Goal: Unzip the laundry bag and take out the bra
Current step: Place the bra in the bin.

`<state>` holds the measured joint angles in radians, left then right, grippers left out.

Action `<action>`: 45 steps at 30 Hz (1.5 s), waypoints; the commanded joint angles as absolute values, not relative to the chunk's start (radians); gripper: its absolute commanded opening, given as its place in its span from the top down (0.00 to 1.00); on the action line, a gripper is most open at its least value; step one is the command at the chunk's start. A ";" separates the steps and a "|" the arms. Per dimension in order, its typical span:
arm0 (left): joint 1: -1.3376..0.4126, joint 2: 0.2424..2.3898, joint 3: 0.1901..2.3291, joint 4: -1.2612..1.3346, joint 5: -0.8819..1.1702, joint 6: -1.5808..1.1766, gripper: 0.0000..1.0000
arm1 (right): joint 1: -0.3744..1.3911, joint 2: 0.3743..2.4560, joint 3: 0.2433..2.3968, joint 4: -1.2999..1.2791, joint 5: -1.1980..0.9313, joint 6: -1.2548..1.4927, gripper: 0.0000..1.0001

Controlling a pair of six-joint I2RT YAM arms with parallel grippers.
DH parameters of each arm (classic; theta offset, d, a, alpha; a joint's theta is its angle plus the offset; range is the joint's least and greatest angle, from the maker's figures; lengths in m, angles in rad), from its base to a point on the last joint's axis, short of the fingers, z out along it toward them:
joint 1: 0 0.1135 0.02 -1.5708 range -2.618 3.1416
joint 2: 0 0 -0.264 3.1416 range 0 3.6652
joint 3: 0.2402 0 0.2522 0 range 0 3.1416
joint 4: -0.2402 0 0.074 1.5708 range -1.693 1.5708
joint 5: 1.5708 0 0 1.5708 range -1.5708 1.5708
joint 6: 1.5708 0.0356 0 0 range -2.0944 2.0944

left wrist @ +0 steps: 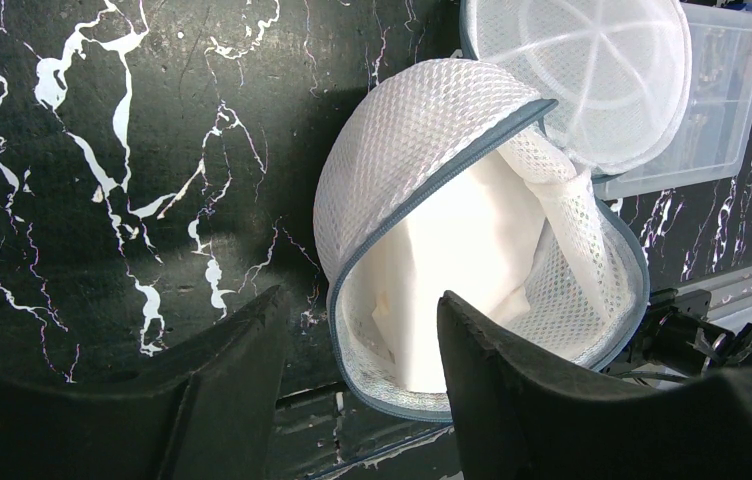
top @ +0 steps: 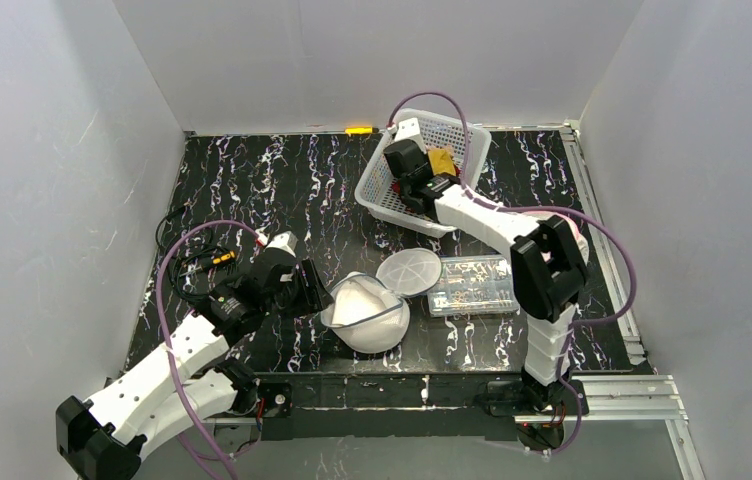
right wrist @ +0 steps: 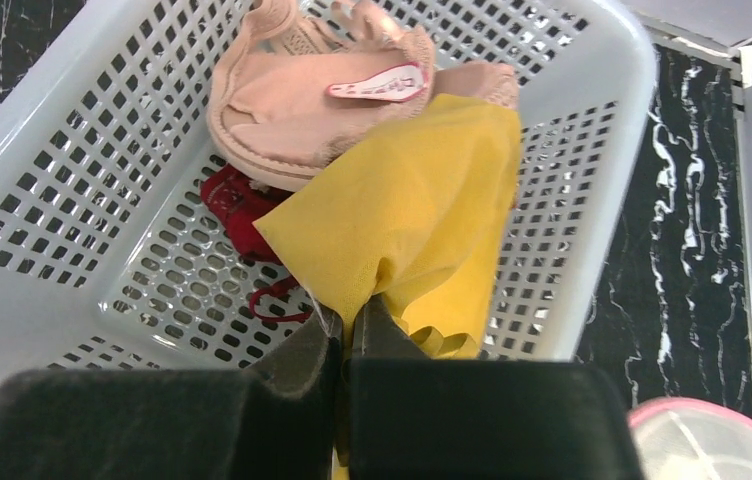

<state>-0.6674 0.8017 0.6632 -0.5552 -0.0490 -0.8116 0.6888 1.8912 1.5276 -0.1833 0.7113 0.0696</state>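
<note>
Left gripper: your left gripper has its fingers apart with nothing between them. It is aimed at the bag's mouth, which looks like a set-up to reach in.
Laundry bag: the white mesh dome-shaped laundry bag lies on the black white-veined marble table near the front edge. Its grey zip is parted, so the mouth gapes toward you.
Contents: white fabric fills the opening. You cannot tell whether it is a bra or lining.
Right gripper: your right gripper is clamped on a soft yellow cloth, held over the white perforated plastic basket at the far side, probably to drop it there.
Basket: a beige padded bra and a red garment lie inside, so it seems to serve as the collecting bin.
Stage: unzipping looks done; emptying this bag looks to be what remains.
Risk: the light mesh may drag along when you pull, and your other arm is well apart from it.
</note>
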 commanded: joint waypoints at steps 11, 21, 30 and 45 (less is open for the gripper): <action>-0.664 0.806 0.681 -0.592 -0.070 -0.803 0.46 | 0.692 2.018 1.565 -0.193 0.670 0.103 0.99; -0.663 0.814 0.681 -0.591 -0.064 -0.802 0.46 | 0.690 2.055 1.619 -0.234 0.615 0.124 0.98; -0.664 0.817 0.686 -0.586 -0.065 -0.801 0.45 | 0.694 1.917 1.589 -0.232 0.558 0.171 0.47; -0.664 0.827 0.695 -0.588 -0.082 -0.789 0.45 | 0.674 1.675 1.424 -0.165 0.489 0.210 0.55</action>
<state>-0.6674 0.8219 0.6632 -0.5629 -0.0635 -0.8062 0.6895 1.7233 1.4944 -0.2184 0.5133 0.1871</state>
